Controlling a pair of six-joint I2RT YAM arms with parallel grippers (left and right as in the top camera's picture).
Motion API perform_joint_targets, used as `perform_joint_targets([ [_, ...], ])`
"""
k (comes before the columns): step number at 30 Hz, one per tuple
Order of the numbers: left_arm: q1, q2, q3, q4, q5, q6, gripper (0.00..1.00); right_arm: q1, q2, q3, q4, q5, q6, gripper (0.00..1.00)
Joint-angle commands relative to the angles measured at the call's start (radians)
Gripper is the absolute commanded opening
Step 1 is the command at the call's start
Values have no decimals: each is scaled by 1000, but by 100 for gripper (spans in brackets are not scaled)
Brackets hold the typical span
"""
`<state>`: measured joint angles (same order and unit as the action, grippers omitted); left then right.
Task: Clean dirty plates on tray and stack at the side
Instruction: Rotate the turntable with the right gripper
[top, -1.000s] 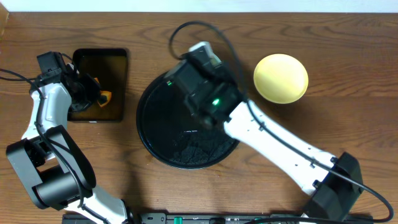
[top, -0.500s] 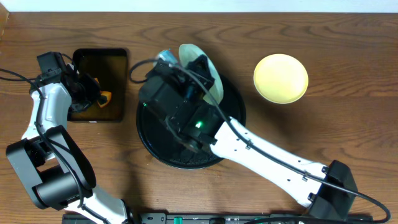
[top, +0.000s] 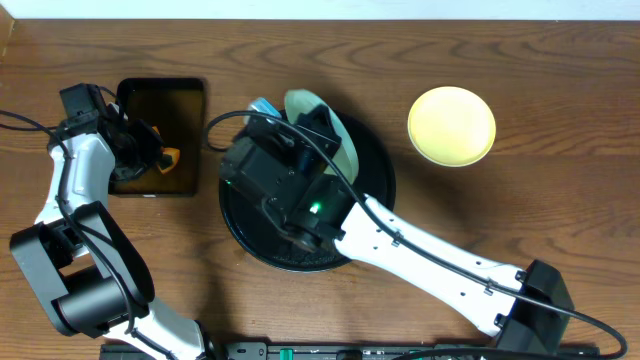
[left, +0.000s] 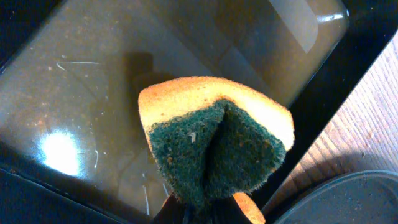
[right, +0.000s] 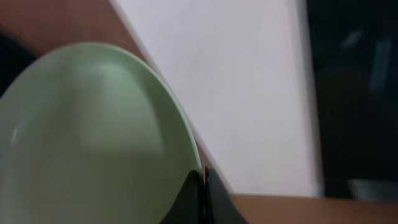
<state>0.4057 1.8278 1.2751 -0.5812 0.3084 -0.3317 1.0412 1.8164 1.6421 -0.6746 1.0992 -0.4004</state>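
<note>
The right gripper (right: 200, 186), closed on the rim of a mint plate (right: 93, 137), holds it tilted above the far edge of the round tray (top: 245, 228), while the sponge (left: 211, 143) clamped in the left gripper (left: 198, 210) lies well apart to its left, over the rectangular tray (left: 93, 81).

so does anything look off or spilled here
Nothing spilled or broken shows. The only askew things are held: the mint plate stands tilted above the round tray, its rim pinched by the right gripper, and the sponge is folded in the left gripper.
</note>
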Motion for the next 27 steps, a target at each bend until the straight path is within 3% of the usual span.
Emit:
perform_joint_targets([
  [1,5,7,-9,-4,-6,17,8,-54,-15,6,-88,-244,278,1],
  [9,5,7,-9,-5,-6,17,8,-285,-15,-1,-175,-841,668,1],
  [17,5,7,-9,-8,-6,17,8,-561,-15,-2,-198,-1380,704,1],
  [21,5,7,-9,-8,-6,17,8,-679,-15,-2,-227,-1486,704,1],
  [27,5,7,-9,-8,-6,16,8,-862,-14,-13,-269,-1442,703,1],
])
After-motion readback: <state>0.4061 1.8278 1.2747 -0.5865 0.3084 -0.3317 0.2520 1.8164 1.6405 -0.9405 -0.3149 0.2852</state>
